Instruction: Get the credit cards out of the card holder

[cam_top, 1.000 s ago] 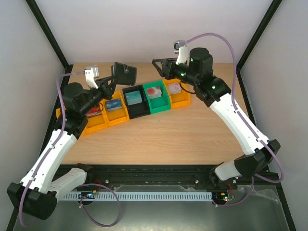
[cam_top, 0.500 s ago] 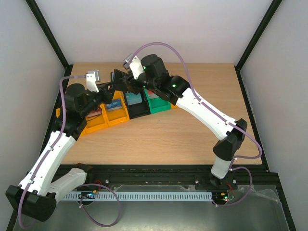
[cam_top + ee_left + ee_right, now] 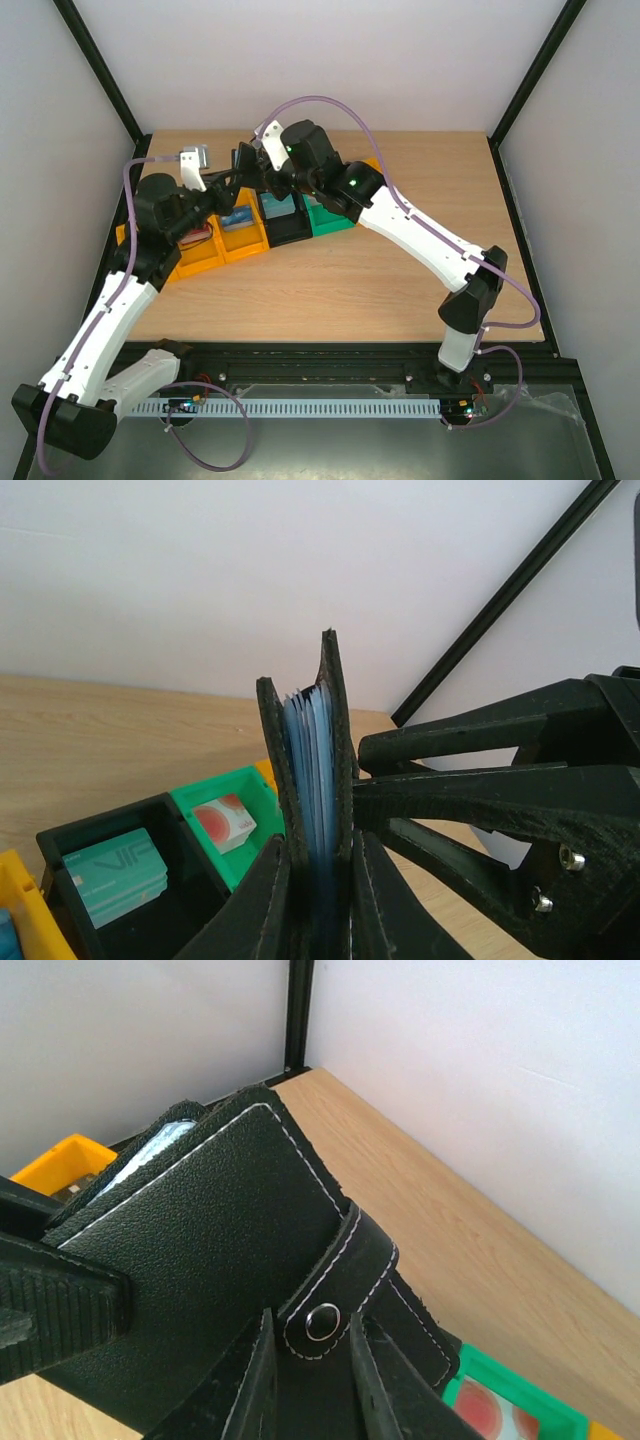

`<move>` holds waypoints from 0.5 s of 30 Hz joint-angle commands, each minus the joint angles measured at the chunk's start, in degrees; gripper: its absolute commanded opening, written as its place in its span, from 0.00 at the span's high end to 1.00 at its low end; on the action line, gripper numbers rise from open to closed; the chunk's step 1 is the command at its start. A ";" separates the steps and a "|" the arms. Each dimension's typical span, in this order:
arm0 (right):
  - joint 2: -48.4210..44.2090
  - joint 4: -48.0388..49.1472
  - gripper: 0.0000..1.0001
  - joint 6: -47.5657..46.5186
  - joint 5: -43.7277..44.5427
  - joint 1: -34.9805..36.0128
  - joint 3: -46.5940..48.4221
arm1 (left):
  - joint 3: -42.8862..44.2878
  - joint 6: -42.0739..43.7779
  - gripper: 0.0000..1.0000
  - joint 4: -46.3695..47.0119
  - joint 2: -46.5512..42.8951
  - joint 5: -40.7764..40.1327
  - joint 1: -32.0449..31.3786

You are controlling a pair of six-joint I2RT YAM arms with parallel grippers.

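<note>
Wooden table [image 3: 400,290] below; upper left of frame, card holder [image 3: 200,1220] pinched edge-up by left fingers [image 3: 255,905]; right fingers [image 3: 250,1380] were closing on snap tab [image 3: 322,1320]; unsnapping likely wanted steady outward pull

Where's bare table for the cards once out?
Free: the wood of the table between the bin row and the near edge; also the corner beyond the right arm. Crowded: above that row, where left gripper and right gripper meet at the card holder.
</note>
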 commanded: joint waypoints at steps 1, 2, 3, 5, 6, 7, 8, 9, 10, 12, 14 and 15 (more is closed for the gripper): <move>1.78 -0.56 0.81 -0.74 9.58 0.23 2.98 | 2.28 1.82 0.98 3.08 -0.28 3.72 -1.38; 1.84 -0.13 0.82 -0.60 10.33 0.33 3.05 | 2.22 1.99 0.98 2.90 -0.13 3.87 -1.65; 1.79 0.34 0.84 -0.56 11.04 0.43 3.08 | 2.15 2.08 0.98 2.75 -0.09 4.09 -1.73; 1.93 0.82 0.91 -0.70 12.57 0.45 3.16 | 1.98 2.34 0.98 2.51 0.13 4.70 -2.13; 2.14 0.86 0.97 -0.68 13.83 0.46 3.29 | 1.91 2.50 0.98 2.46 0.11 4.96 -2.28; 2.56 0.58 0.98 -0.39 15.96 0.50 3.50 | 1.93 2.79 0.98 2.45 0.12 5.41 -2.37; 2.65 0.25 0.98 -0.13 17.47 0.46 3.89 | 2.05 3.26 0.98 2.47 0.10 6.01 -2.37; 2.71 -0.25 0.98 -0.04 18.63 0.41 4.14 | 2.16 3.87 0.98 2.33 0.02 6.75 -2.37; 2.75 -0.75 0.98 0.00 19.78 0.30 4.25 | 2.25 4.34 0.98 2.05 -0.13 7.06 -2.38; 2.97 -2.30 0.99 0.59 21.98 -0.87 4.85 | 2.07 5.67 0.98 0.82 -0.29 7.71 -2.39; 2.64 -3.88 0.99 1.95 22.56 -2.97 5.54 | 1.51 7.14 0.98 -0.75 -0.39 8.46 -2.37; 2.21 -4.57 0.99 2.61 22.41 -4.39 5.76 | 1.21 7.95 0.98 -1.91 -0.26 8.92 -2.37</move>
